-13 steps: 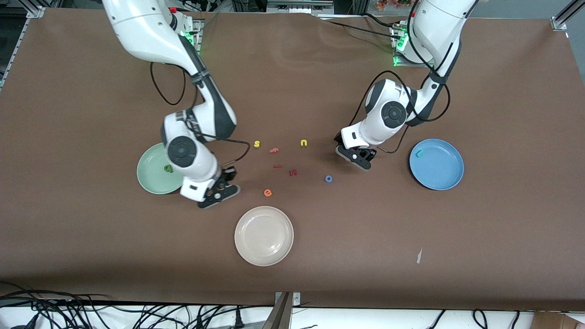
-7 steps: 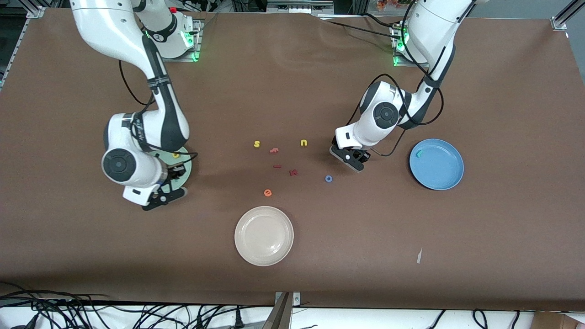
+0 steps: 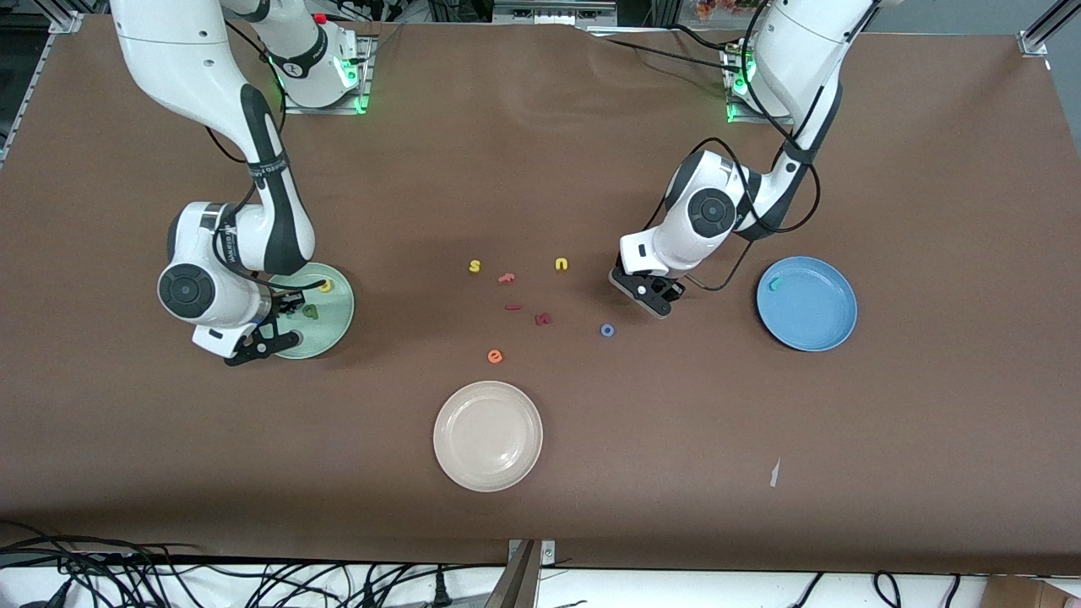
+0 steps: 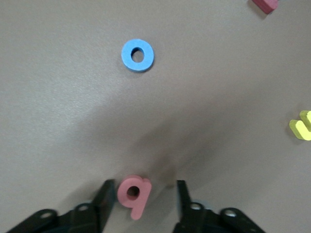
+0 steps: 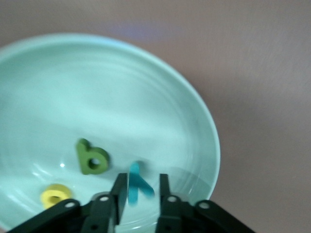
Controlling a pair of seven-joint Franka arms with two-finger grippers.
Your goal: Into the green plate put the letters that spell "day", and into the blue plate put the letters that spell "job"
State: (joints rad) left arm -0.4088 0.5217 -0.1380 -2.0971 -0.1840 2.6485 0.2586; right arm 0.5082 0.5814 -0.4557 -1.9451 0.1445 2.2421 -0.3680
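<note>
1. My right gripper (image 5: pixel 140 190) hovers over the pale mint-green plate (image 3: pixel 336 317), fingers slightly apart around the teal foam "y" (image 5: pixel 138 183).
2. My left gripper (image 4: pixel 142 200) straddles the salmon-pink foam "b" (image 4: pixel 134 194) on the tabletop (image 3: pixel 676 439), fingers apart.

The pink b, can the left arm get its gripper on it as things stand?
Probably yes. The left gripper hangs right over the salmon-pink b, one finger on either side, jaws open, nothing between. The blue o and yellow u lie well clear.
</note>
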